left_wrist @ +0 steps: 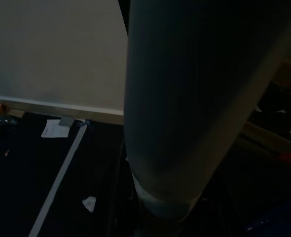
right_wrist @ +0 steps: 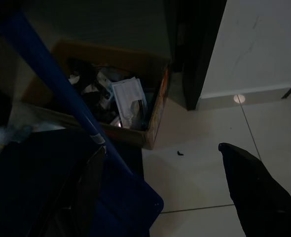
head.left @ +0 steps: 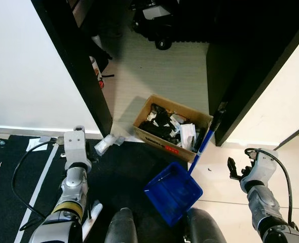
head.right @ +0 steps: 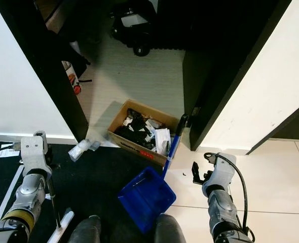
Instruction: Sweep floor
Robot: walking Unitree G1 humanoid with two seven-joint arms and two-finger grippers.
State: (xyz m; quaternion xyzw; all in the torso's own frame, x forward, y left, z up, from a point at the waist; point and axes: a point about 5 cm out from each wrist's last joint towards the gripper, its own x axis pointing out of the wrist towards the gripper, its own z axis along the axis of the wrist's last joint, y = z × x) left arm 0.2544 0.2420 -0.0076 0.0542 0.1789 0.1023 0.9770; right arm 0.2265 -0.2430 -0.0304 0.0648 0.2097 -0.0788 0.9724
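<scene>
Head views, looking down at a doorway between two black door frames. A blue plastic dustpan (head.left: 173, 192) rests on the floor just in front of the robot's legs, straddling the edge where a black mat (head.left: 124, 167) meets pale floor tiles (head.right: 271, 172). Its long blue handle (head.left: 202, 144) rises obliquely away from the robot, ending in a black grip near the right-hand door frame (head.left: 240, 96). Just beyond the pan, touching or nearly touching the handle, stands an open brown cardboard box (head.left: 172, 126) filled with black and white scraps. A crumpled clear plastic wrapper (head.left: 105, 146) lies on the mat beside the left door frame (head.left: 78, 66), and a strip of white tape (head.left: 40, 177) runs along the mat at the far left.

The left hand (head.left: 74, 139) is held out forward, nearly level, over the mat, near the left door frame; whether its fingers are apart or together cannot be told. A pale grey pole (left_wrist: 185, 108) crosses close before the left wrist camera, and a thin dark rod with a white foot (head.right: 58, 217) stands on the mat beside the left arm.

The right hand (head.left: 239, 169) is held over the tiles, to the right of the dustpan handle and apart from it, its black fingers (right_wrist: 256, 192) spread with nothing between them. A small dark speck (right_wrist: 179, 153) lies on the tiles between the box and this hand.
</scene>
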